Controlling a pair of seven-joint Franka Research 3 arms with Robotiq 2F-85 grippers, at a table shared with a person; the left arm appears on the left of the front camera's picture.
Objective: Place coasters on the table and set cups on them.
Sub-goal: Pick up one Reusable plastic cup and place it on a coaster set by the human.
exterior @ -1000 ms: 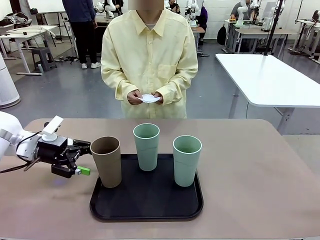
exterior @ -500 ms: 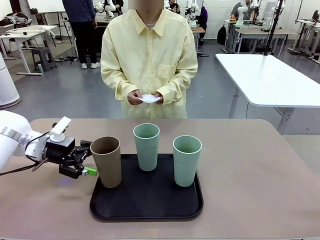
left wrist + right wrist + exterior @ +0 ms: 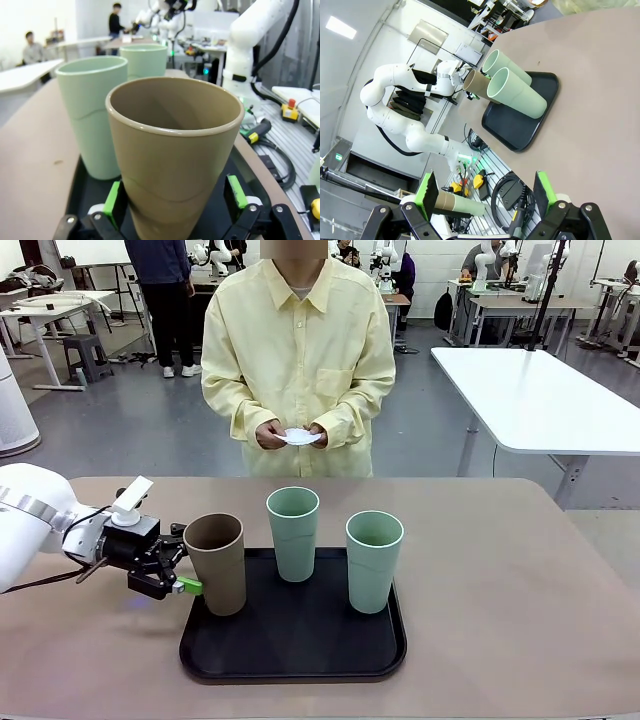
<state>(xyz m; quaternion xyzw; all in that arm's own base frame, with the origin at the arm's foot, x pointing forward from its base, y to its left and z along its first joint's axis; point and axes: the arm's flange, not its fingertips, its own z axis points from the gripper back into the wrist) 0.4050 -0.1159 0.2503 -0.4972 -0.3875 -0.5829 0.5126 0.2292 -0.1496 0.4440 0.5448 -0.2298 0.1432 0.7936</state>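
Left gripper stands spread around the tan-brown tapered plastic tumbler at the black rounded tray's left edge, lower left of the front view, with two pale mint plastic tumblers just beside it. Right gripper gapes, nothing between its pads. The round white paper doilies sit in the person's hands, upper centre.

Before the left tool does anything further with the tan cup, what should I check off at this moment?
1. Left tool open, one pad on each side of the tan cup: ok.
2. Pads pressed on the cup: not ok, the jaws stand wide.
3. Tan cup upright at the left end of the tray: ok.
4. Coaster laid on the table to receive it: not ok, the coasters are in the person's hands.
5. Mint cups upright and apart from the tool: ok.
6. Right tool open and well away from the tray: ok.
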